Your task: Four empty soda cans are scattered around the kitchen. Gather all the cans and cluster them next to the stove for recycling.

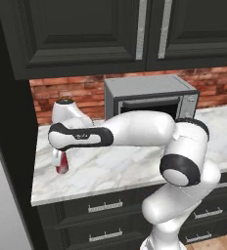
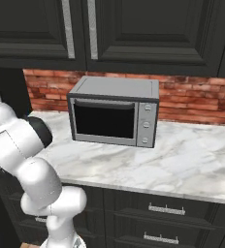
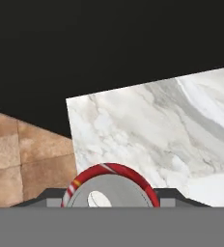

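red can [image 1: 62,163] at 9 o'clock of my arm, upright near the counter [image 1: 115,168] corner | gripper [image 1: 60,158] clamped on its top | microwave [image 1: 149,100] at 1 o'clock | my worry: grip looks high, can may tilt or slip while lifted

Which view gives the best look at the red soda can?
The left base view: the red soda can is held upright above the counter in the gripper. The hand view shows its silver top and red rim.
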